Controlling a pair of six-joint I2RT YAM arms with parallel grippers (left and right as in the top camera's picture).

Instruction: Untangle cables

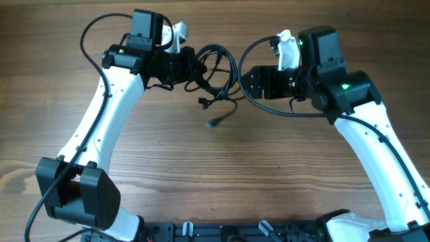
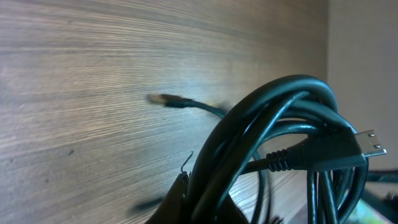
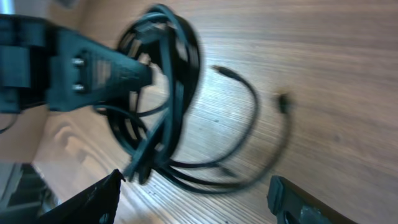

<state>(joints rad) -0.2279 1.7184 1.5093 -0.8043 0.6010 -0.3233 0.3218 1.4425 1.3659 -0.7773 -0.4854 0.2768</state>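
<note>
1. Here's the tangle: the cables (image 1: 218,64) are bunched into one black coil, held up at 12 o'clock over the table (image 1: 269,175).
2. Loose tails spill out of the coil toward 6 o'clock. One small plug (image 1: 213,123) hangs above the wood, on a cable from the bundle.
3. Close in on the left wrist view, a flat metal-tipped plug (image 2: 367,144) pokes out at 3 o'clock of the loops. Another plug end (image 2: 165,99) hangs blurred above the wood, out at 10 o'clock.
4. The left gripper (image 1: 191,70) comes in at 9 o'clock of the coil, clamped tight on the cables with several strands pinched together.
5. The right gripper (image 1: 247,81) sits just beside the coil at 3 o'clock, released and gaping. Its fingers (image 3: 99,199) stand far apart in the right wrist view, gripping nothing, with the loops out ahead of them.
</note>
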